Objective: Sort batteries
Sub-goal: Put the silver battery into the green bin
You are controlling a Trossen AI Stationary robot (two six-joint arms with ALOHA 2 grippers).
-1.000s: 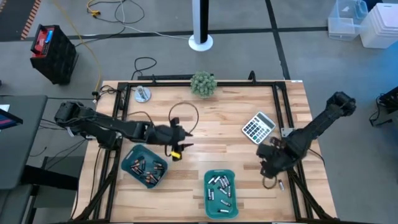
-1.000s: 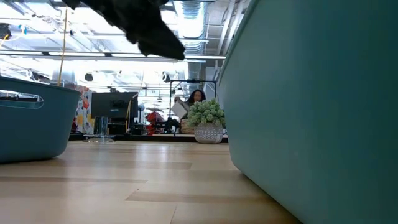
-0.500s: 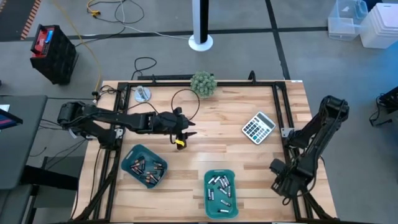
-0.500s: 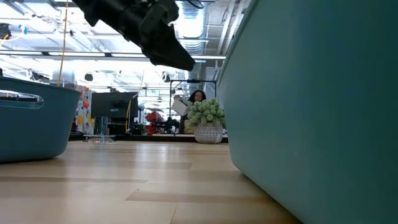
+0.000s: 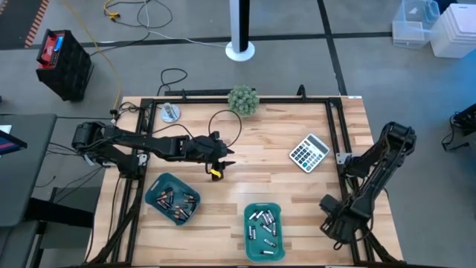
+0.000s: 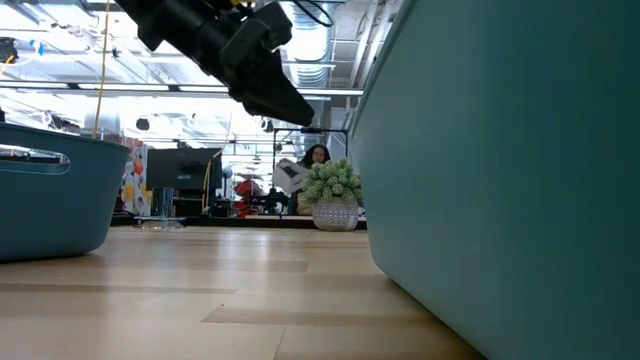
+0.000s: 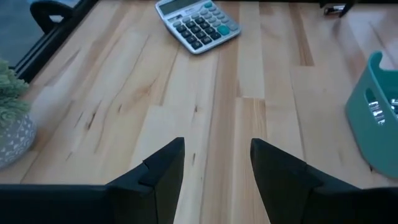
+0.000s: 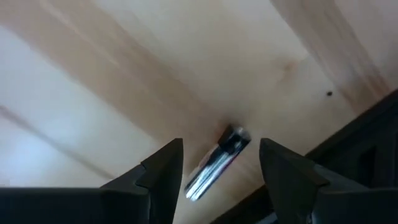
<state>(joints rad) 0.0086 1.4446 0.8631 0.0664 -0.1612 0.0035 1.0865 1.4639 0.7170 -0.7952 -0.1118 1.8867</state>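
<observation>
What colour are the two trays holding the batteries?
Both trays are teal, clearest in the high view.

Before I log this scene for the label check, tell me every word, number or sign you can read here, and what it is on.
None can be read.
Calculator: the keys carry marks, too small to read; its display shows nothing legible.
Batteries in the teal trays: any print is too small to make out.
Battery on the table in front of the right claw: blurred, no label legible.
</observation>
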